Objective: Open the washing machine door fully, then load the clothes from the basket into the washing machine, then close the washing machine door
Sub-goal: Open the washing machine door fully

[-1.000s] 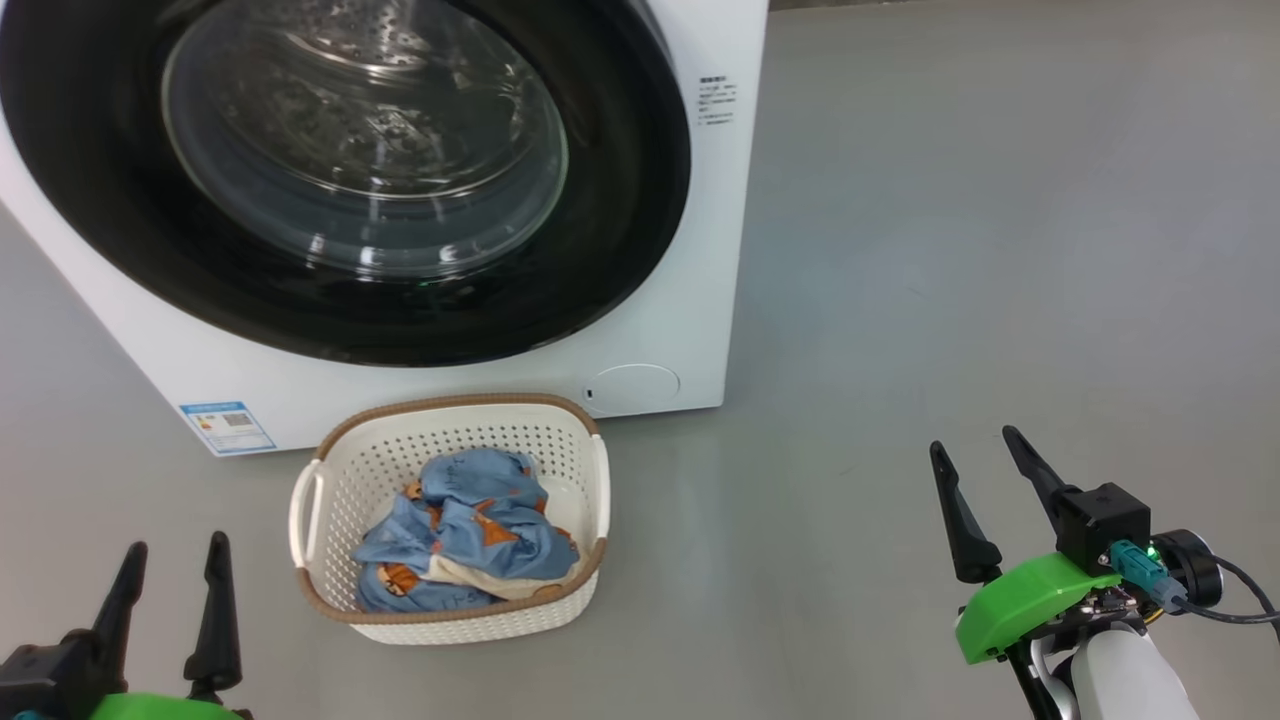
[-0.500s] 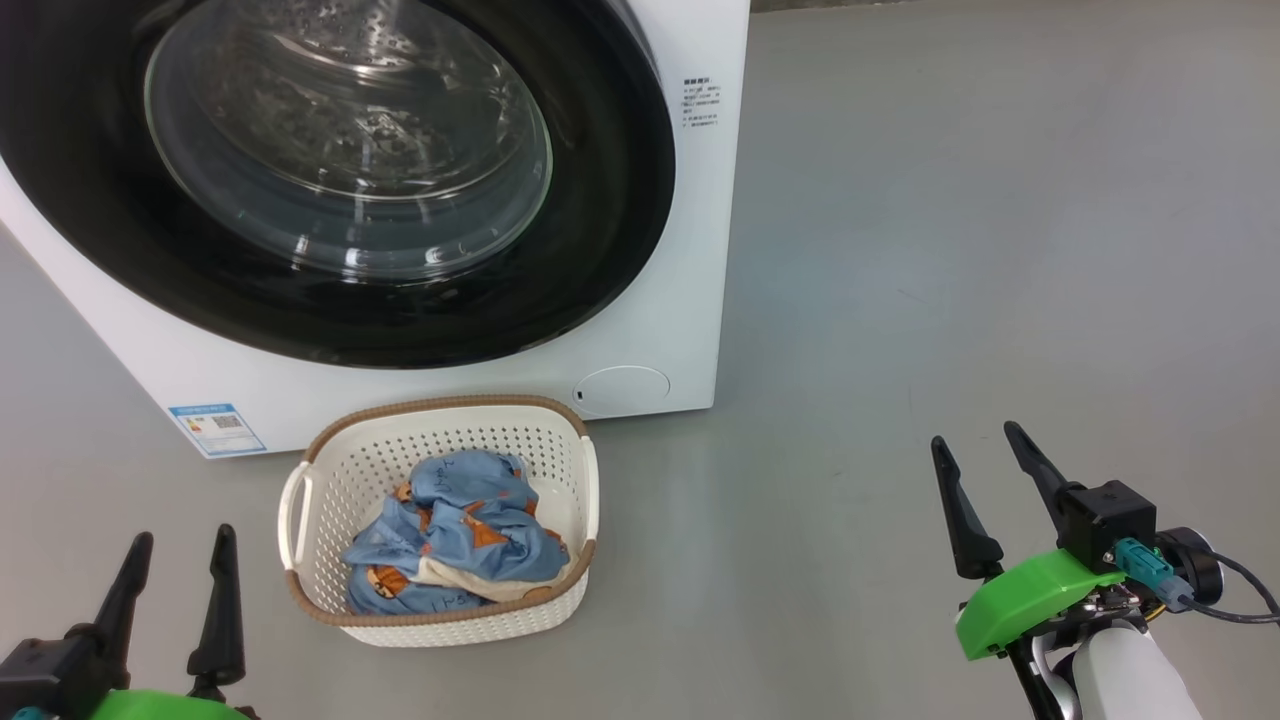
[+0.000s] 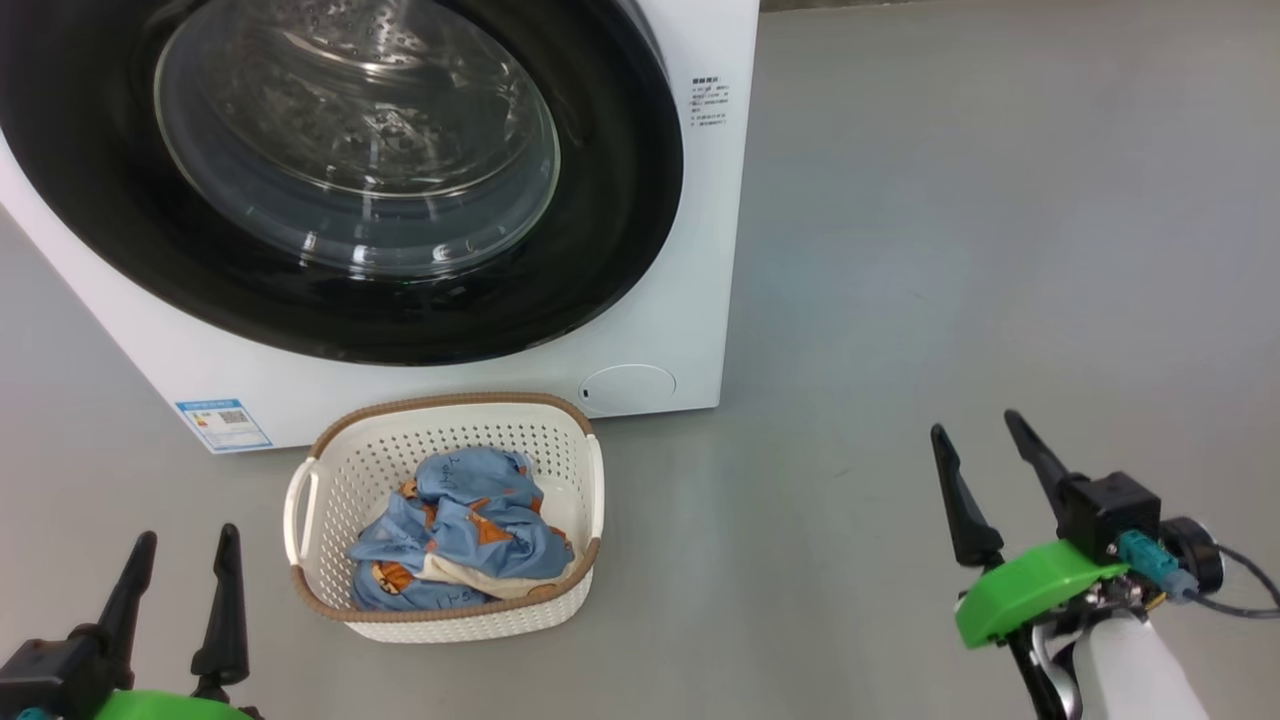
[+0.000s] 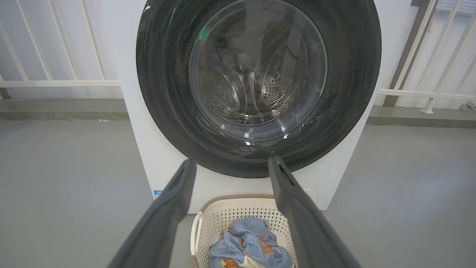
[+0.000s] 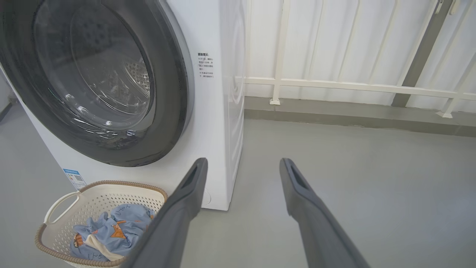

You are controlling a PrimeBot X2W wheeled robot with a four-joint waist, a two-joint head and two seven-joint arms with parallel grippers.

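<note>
From my station I find the washer (image 3: 710, 250) standing on the grey floor (image 3: 980, 220). Its door (image 3: 610, 250) is shut flush against the front, the black ring seated all round, and the perforated drum is seen through the glass window (image 3: 360, 130). A blue label (image 3: 223, 424) sits at the lower left corner of the front and a round cap (image 3: 628, 386) at the lower right. The basket (image 3: 450, 399) stands on the floor just in front of the washer, below the door's lower edge; I cannot tell whether it touches the cabinet. The clothes (image 3: 460, 530) lie crumpled inside it, blue with orange prints and a cream part, heaped toward the near wall. The left gripper (image 3: 188, 537) is low at the basket's left, apart from it, fingers spread with nothing between them. In the left wrist view those fingers frame the basket and the bottom of the door. The right gripper (image 3: 975, 423) is well to the right of the basket over bare floor, its jaws likewise wide and empty. A white railing (image 5: 334, 85) runs behind the washer. Neither gripper touches door, basket or clothes.
</note>
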